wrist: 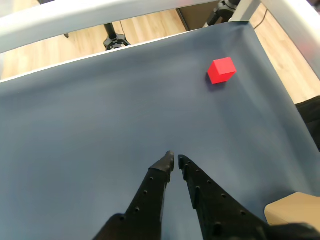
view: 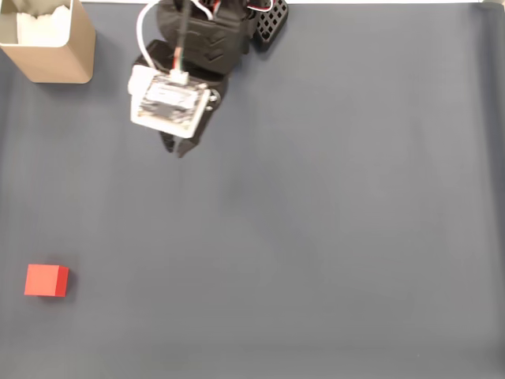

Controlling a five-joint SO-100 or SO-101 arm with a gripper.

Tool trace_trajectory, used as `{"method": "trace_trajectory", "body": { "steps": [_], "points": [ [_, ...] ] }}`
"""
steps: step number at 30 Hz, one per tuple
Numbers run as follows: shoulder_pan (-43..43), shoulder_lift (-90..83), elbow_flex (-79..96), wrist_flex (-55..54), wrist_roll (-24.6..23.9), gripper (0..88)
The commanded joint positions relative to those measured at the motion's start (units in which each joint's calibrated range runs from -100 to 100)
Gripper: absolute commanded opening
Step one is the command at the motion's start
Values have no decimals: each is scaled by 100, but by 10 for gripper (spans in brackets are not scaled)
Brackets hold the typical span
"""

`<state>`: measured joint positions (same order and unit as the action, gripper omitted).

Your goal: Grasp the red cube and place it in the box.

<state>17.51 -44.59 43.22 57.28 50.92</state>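
Tool (wrist: 174,161) nearly closed, empty, poised above bare surface (view: 331,221). Red cube (view: 46,280) far off near a corner, well apart from box (view: 49,43); reach needed first.

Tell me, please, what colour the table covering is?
Dark slate blue-grey cloth, clearest in the fixed view.

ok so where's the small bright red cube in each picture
Fixed view: the small bright red matte cube lies low at the left edge on the dark blue-grey mat, apart from everything.
Wrist view: it lies upper right, beyond the nearly closed gripper.
Shared landmark: the tall beige box, top left in the fixed view, bottom right corner in the wrist view.
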Motion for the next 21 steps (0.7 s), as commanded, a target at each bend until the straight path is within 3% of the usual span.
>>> {"method": "trace_trajectory", "body": {
  "steps": [1, 21],
  "points": [
    [259, 265, -627, 75, 15, 7],
    [856, 2692, -3373, 461, -49, 14]
  ]
}}
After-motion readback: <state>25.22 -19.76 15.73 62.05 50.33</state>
